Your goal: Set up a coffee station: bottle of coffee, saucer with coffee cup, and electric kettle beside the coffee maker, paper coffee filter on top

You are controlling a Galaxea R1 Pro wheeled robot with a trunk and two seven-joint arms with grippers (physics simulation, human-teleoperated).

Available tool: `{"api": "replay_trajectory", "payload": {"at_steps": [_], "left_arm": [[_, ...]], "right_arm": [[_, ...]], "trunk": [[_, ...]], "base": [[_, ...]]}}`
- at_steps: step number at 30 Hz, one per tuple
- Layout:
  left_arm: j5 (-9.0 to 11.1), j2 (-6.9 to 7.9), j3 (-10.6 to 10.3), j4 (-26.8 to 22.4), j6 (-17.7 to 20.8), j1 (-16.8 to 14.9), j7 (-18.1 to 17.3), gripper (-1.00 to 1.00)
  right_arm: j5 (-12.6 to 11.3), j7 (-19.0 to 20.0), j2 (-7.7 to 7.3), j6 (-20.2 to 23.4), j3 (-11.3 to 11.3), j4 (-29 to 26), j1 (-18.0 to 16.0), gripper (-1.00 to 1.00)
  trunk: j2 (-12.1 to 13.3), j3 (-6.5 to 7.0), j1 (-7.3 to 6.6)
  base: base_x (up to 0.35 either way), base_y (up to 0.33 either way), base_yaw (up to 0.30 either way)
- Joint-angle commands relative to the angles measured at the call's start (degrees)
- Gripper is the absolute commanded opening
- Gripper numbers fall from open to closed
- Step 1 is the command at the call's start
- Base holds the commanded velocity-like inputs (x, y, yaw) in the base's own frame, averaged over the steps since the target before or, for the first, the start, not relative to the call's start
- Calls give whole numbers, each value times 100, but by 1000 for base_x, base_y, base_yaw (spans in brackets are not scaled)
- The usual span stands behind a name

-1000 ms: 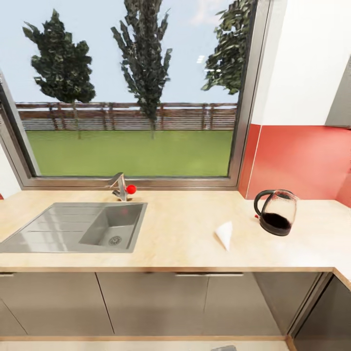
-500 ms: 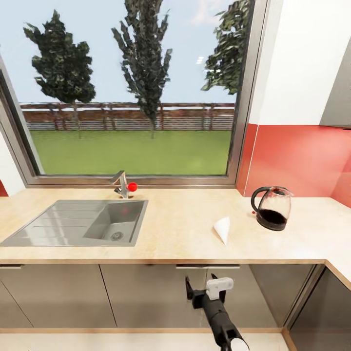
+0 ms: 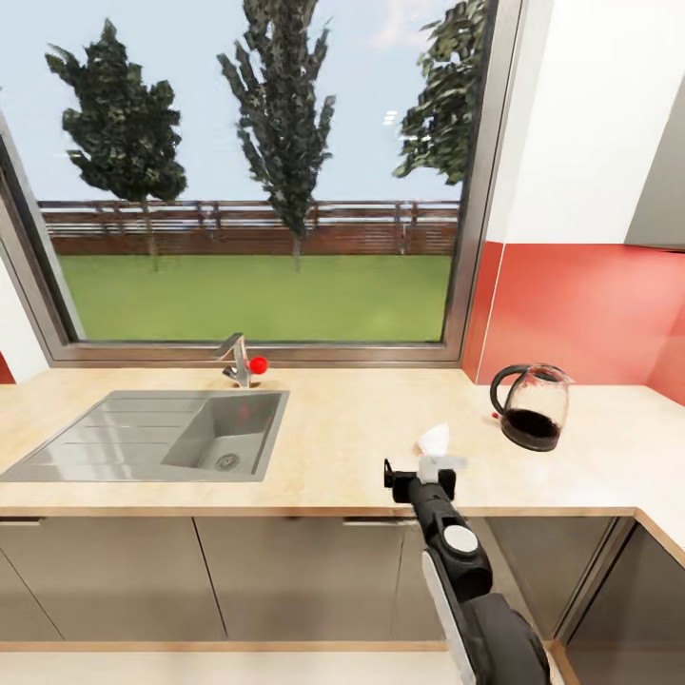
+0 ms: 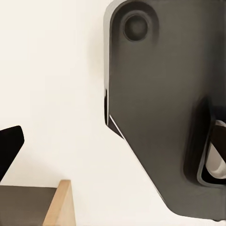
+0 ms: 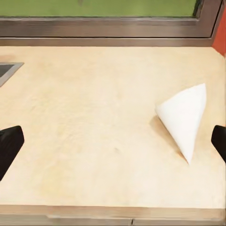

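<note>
**Paper filter lies on the worktop, right gripper just short of it**

Paper coffee filter (image 3: 435, 439), a small white cone, lies on its side on the long light beige wood-grain countertop (image 3: 342, 447), between the grey inset sink (image 3: 162, 436) and the rounded clear glass electric kettle (image 3: 531, 407) with its black base and big black loop handle. The kettle stands upright near the red wall, well apart from the filter. In the right wrist view the cone (image 5: 185, 118) rests flat, its point towards the counter's front edge.

The right gripper (image 3: 420, 473) hangs at the counter's front edge, just before the filter, with its dark fingertips (image 5: 9, 146) spread wide and nothing between them. One fingertip of the left gripper (image 4: 8, 146) shows against the pale floor; I cannot tell how its fingers stand.
</note>
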Motion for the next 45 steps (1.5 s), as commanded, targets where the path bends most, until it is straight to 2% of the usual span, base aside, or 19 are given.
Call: {"api": "replay_trajectory", "payload": {"at_steps": [1, 5, 9, 12, 14, 15, 17, 19, 20, 24, 26, 29, 33, 34, 37, 38, 40, 43, 45], "left_arm": [[8, 0, 4, 4, -13, -2, 0, 100], [0, -1, 11, 5, -17, -2, 3, 100], [-20, -18, -1, 5, -21, -2, 15, 100], [-32, -26, -9, 5, -21, -2, 17, 100], [-31, -24, -10, 5, -21, -2, 17, 100], [-29, -22, -9, 5, -21, -2, 17, 100], [-28, -35, -4, 5, -21, -2, 17, 100], [-31, -44, -4, 5, -21, -2, 17, 100], [-32, -46, -6, 5, -21, -2, 17, 100], [-31, -53, -11, 5, -26, 0, 12, 100], [-32, -54, -11, 5, -28, -1, 5, 100], [-33, -53, -11, 5, -30, -1, -9, 100], [-37, -54, -11, 5, -30, 0, -22, 100], [-36, -54, -11, 5, -30, 2, -25, 100], [-35, -54, -11, 7, -30, 4, -31, 100], [-34, -54, -11, 10, -30, 6, -33, 100], [-38, -54, -11, 12, -30, 7, -38, 100], [-39, -54, -11, 13, -30, 7, -43, 100], [-41, -54, -11, 13, -30, 12, -44, 100]], "right_arm": [[43, -17, 0, 266, -26, -4, -219, 100], [43, -18, 0, 1194, -338, 9, -830, 100], [48, -14, 0, 2230, -416, 21, -1361, 100], [50, 24, 0, 2694, -410, 22, -1549, 100], [65, 44, -18, 2795, -397, 27, -1651, 100], [70, 55, -160, 2820, -385, 30, -1702, 100], [76, 109, -624, 2853, -316, 37, -1844, 100], [77, 264, -879, 2860, -281, 39, -1919, 100], [77, 327, -945, 2861, -276, 39, -1937, 100], [106, 1540, -1800, 2865, -257, 43, -2188, 100], [169, 2040, -2103, 2865, -256, 46, -2319, 100], [336, 2727, -2390, 2867, -252, 48, -2485, 100], [868, 3891, -2638, 2867, -243, 49, -2599, 100], [1325, 4571, -2683, 2863, -240, 50, -2612, 100], [2143, 5669, -2706, 2842, -241, 51, -2620, 100], [2509, 6238, -2709, 2836, -241, 50, -2621, 100], [3011, 7015, -2712, 2824, -240, 57, -2622, 100], [3574, 7673, -2713, 2646, -240, 96, -2622, 100], [3905, 8051, -2714, 2263, -244, 138, -2622, 100]], "trunk": [[-3, -3, 3], [-3, -3, 3], [-3, -3, 3], [-3, -3, 3], [-3, -3, 3], [-3, -3, 3], [-3, -3, 3], [-3, -3, 3], [-3, -3, 3], [-3, -3, 3], [-3, -3, 3], [-3, -3, 3], [-3, -3, 3], [-3, -3, 3], [-3, -3, 3], [-3, -3, 3], [-3, -3, 3], [-3, -3, 3], [-3, -3, 3]], "base": [[218, 0, 0], [303, 0, 0], [271, 0, 0], [62, 0, 0], [16, 0, 0], [8, 0, 0], [3, 0, 0], [1, 0, 0], [0, 0, 0], [0, 0, 0], [0, 0, 0], [0, 0, 0], [0, 0, 0], [0, 0, 0], [0, 0, 0], [0, 0, 0], [0, 0, 0], [0, 0, 0], [0, 0, 0]]}}
